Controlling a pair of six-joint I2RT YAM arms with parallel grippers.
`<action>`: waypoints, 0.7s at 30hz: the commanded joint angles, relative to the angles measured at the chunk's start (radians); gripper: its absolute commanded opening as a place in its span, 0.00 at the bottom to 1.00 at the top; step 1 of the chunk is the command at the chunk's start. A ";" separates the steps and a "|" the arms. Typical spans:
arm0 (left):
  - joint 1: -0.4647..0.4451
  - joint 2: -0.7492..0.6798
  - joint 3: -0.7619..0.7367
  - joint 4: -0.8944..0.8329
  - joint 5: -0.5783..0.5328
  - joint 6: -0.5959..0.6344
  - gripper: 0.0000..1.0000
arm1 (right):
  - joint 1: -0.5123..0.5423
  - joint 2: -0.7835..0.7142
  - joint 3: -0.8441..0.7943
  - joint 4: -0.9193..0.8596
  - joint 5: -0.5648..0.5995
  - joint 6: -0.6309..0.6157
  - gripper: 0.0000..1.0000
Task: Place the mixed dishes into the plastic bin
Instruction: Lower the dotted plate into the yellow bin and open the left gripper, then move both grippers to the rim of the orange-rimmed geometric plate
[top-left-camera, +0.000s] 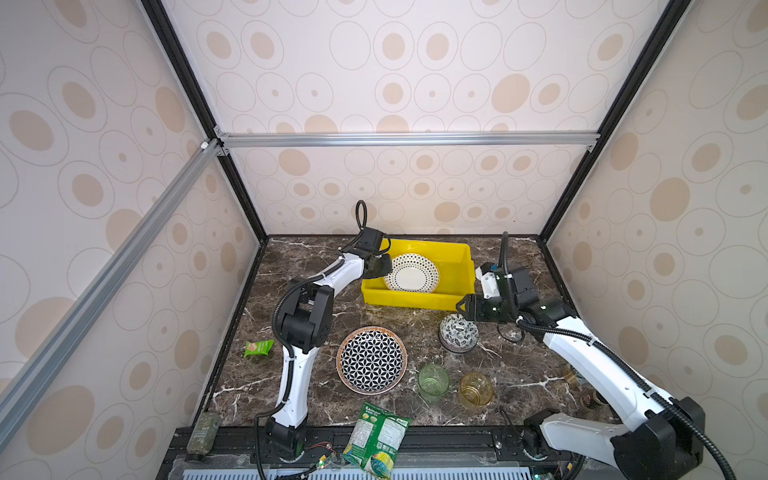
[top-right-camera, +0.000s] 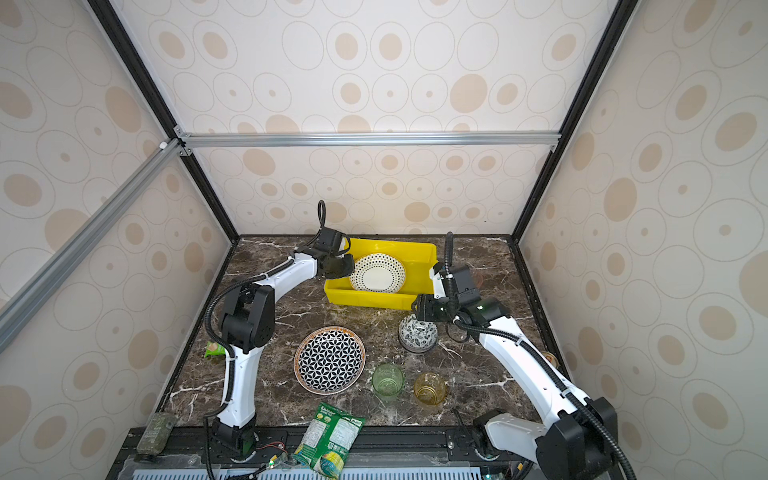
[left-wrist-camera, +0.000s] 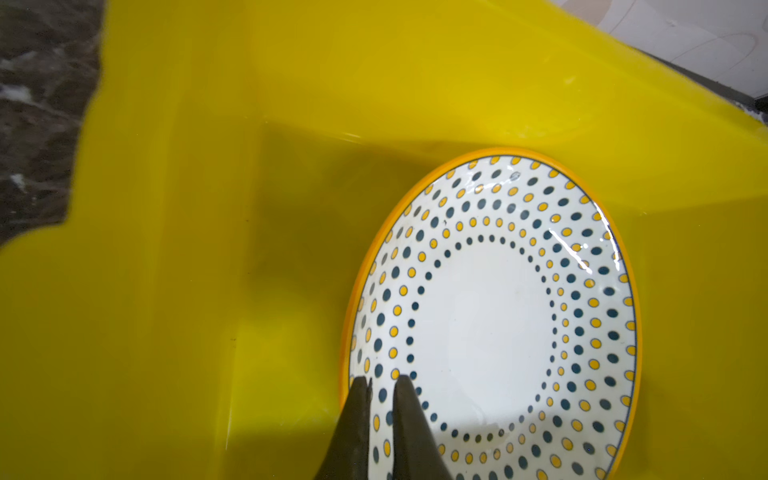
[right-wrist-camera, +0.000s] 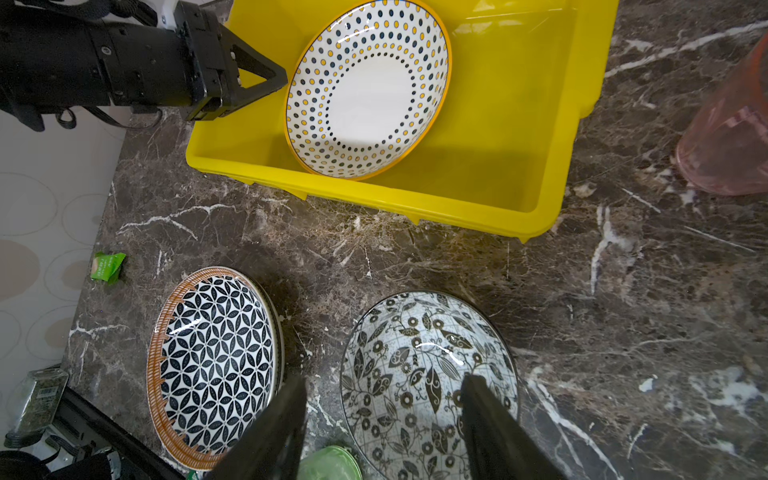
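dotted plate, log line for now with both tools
dotted plate tilted in yellow bin | left tool slightly open beside its rim | right tool open above floral bowl

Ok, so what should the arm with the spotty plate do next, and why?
Probably draw the left gripper back from the plate. It is beside the rim of the dotted plate, which rests tilted inside the yellow bin, its lower edge seemingly on the floor. The plate is already released.

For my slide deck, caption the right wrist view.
Open right end effector hovers near floral bowl; left end effector is beside tilted dotted plate in yellow bin.
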 joint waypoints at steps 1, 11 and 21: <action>0.003 -0.095 -0.012 -0.011 -0.005 0.020 0.14 | -0.002 0.009 -0.003 -0.015 -0.019 0.006 0.62; 0.000 -0.343 -0.172 -0.020 -0.039 0.080 0.17 | 0.037 0.028 0.026 -0.032 -0.005 0.008 0.62; 0.000 -0.613 -0.417 -0.062 -0.121 0.119 0.21 | 0.128 0.058 0.054 -0.031 0.032 0.016 0.61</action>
